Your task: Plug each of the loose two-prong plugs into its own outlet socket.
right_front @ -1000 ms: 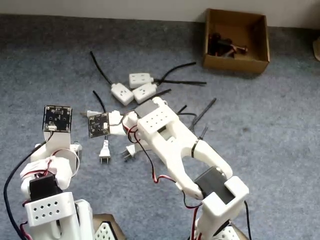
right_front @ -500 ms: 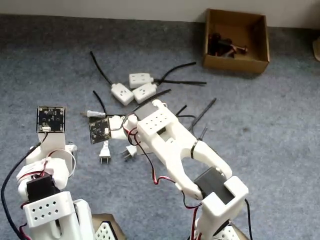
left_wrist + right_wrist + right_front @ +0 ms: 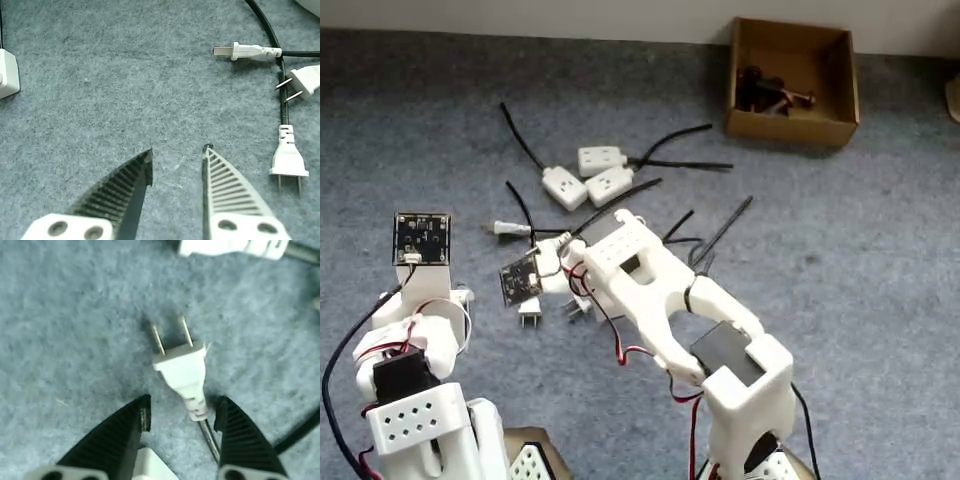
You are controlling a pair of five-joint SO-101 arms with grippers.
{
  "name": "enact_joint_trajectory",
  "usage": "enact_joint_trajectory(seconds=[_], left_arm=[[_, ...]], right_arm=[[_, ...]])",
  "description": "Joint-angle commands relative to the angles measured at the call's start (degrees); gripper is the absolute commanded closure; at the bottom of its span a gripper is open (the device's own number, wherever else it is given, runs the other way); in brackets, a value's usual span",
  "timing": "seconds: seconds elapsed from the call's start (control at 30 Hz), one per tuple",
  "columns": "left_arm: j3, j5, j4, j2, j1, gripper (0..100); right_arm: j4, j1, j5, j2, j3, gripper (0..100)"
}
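- Lower the right gripper, now released and wide, straight down astride the plug lying toward the carpet's near edge, left of middle
- Clench on the plug's broad body, not the thin cord tail seemingly flanked at present
- Leave prongs free for the outlet sockets further back
- Hold the left gripper, likewise released above bare carpet, aside

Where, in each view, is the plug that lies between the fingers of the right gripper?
High view: the plug lies by the right arm's wrist, beside the second plug.
Left wrist view: the plug is out of view.
Right wrist view: the plug lies between the right gripper's open fingers.
Shared landmark: the second plug.
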Motion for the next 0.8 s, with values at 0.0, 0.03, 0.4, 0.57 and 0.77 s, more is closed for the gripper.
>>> enact_joint_trajectory(seconds=[0.0, 0.03, 0.4, 0.57, 0.77], left_arm=[[-0.7, 0.6, -1.0, 0.1, -0.8, 85], [-0.7, 0.6, -1.0, 0.1, -0.8, 85], [-0.7, 0.6, -1.0, 0.1, -0.8, 85], [-0.6, 0.6, -1.0, 0.1, -0.7, 85], [-0.3, 0.5, -2.0, 0.1, -0.8, 85]], right_arm=[[-0.7, -1.2, 0.4, -0.4, -1.0, 79.7], [-0.7, -1.3, 0.3, -0.4, -1.0, 79.7], [-1.3, -2.4, 0.4, -0.1, -1.1, 85.8], [-4.2, -2.9, 0.3, 0.0, -1.1, 87.9], [-4.9, -3.0, 0.3, 0.0, -0.7, 87.9]])
